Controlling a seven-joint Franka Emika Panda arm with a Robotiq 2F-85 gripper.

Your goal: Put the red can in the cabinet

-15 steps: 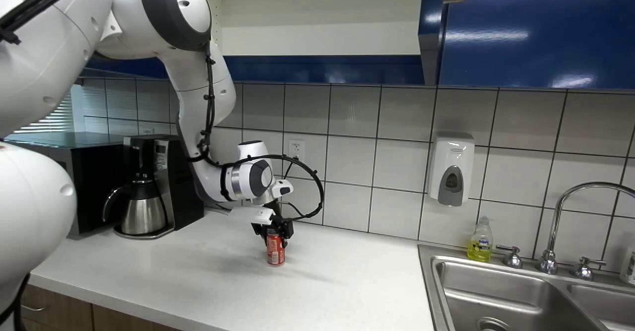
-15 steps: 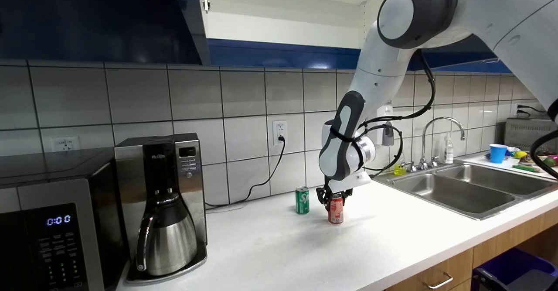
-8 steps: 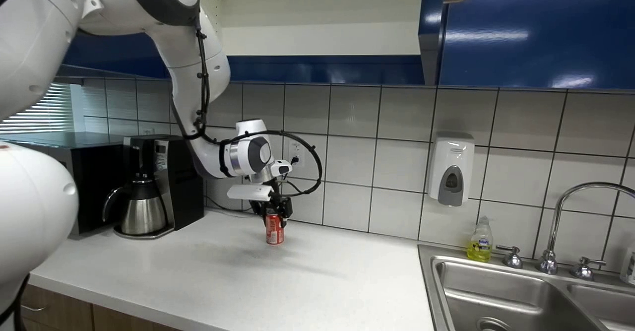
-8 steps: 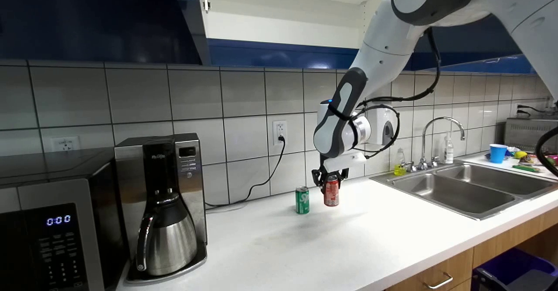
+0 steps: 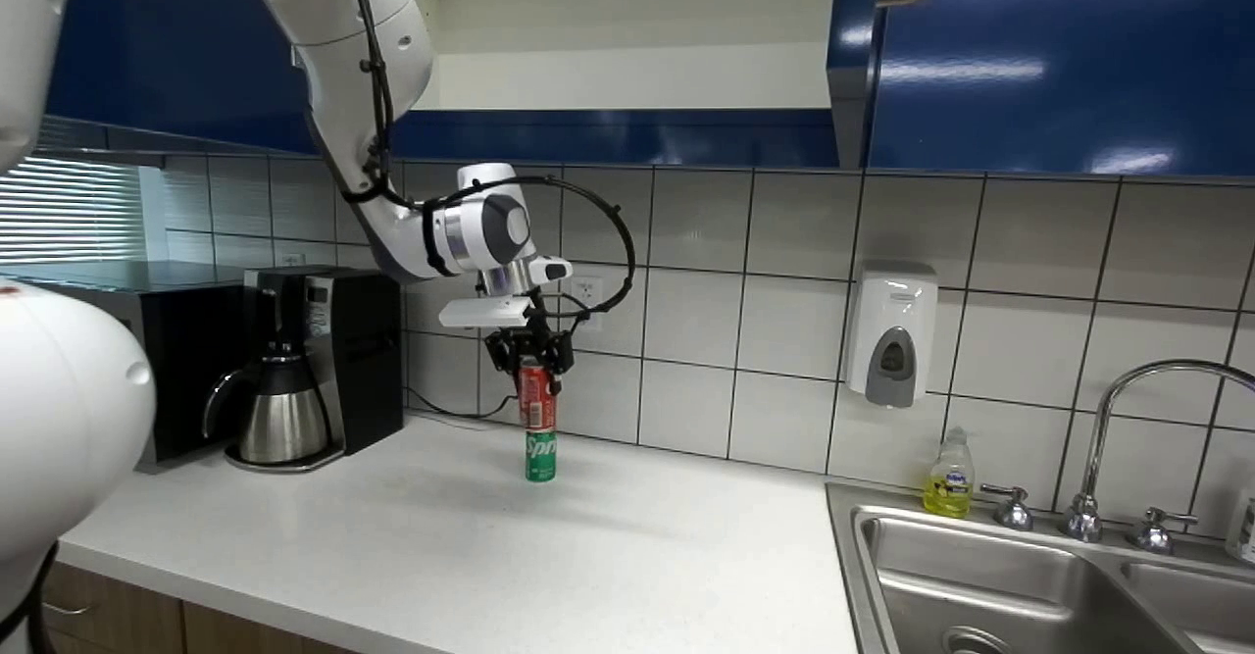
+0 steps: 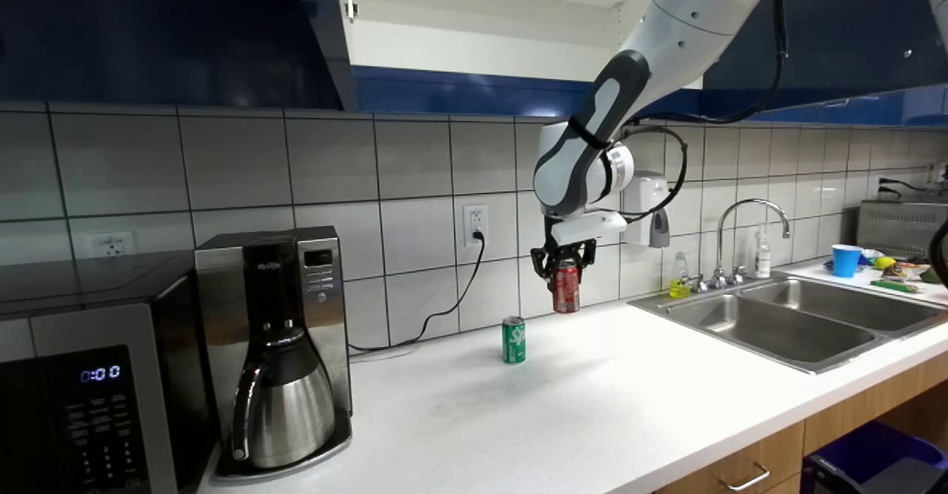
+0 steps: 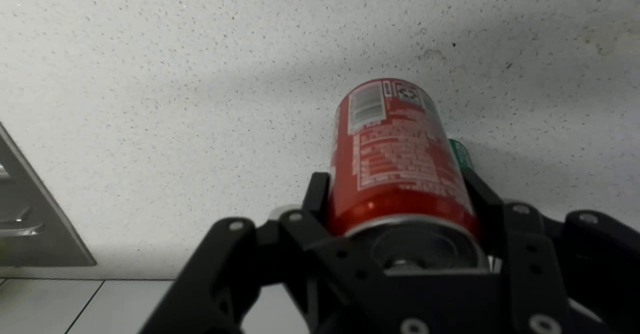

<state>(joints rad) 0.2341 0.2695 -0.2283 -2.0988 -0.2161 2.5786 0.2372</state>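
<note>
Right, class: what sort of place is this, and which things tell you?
Most likely a kitchen, home or office: the double sink, coffee maker and microwave suggest it.

- Microwave [image 6: 144,338], left: "0:00" in lit digits [image 6: 100,374]; keypad [image 6: 96,435] marks too small to read.
- Coffee maker [image 6: 270,290], just right of the microwave: "Mr. Coffee" on its upper front.
- Green can [image 5: 540,456], right of the coffee maker: white letters "Spr".
- Red can [image 7: 400,174]: a barcode [image 7: 367,104] and, beside it, a recycling sign [image 7: 408,94]; fine print [image 7: 397,156] blurred.
- Soap bottle [image 5: 947,503], at the far left edge of the sink [image 5: 851,546]: a label [image 5: 948,480] too small to read.
</note>
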